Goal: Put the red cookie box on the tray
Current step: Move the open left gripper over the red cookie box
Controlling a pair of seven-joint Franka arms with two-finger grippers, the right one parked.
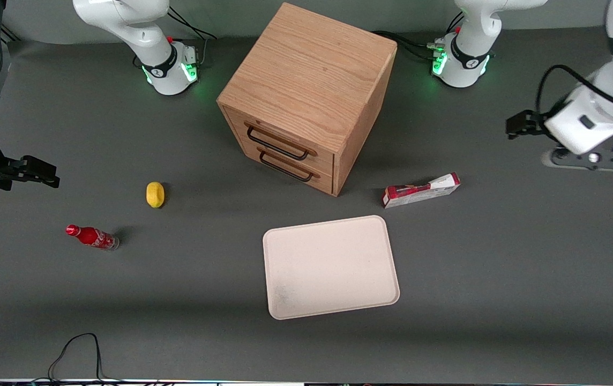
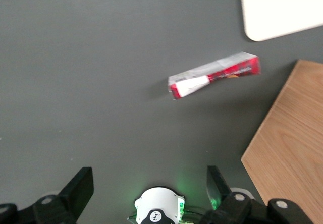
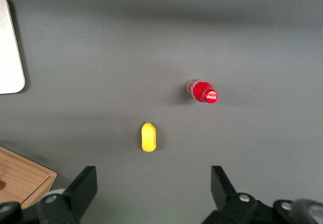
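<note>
The red cookie box (image 1: 420, 190) lies flat on the grey table beside the wooden cabinet's side, a short way farther from the front camera than the tray (image 1: 330, 266). The tray is cream-white with a low rim and nothing on it. My left gripper (image 1: 511, 127) hangs in the air toward the working arm's end of the table, well apart from the box. In the left wrist view the gripper (image 2: 150, 183) is open, with nothing between its fingers. There the red cookie box (image 2: 214, 75) lies on the table between a tray (image 2: 282, 7) corner and the cabinet top.
A wooden two-drawer cabinet (image 1: 306, 96) stands at the middle of the table, its drawers shut. A yellow lemon (image 1: 155, 194) and a small red cola bottle (image 1: 92, 237) lie toward the parked arm's end. A black cable (image 1: 76, 348) loops at the table's near edge.
</note>
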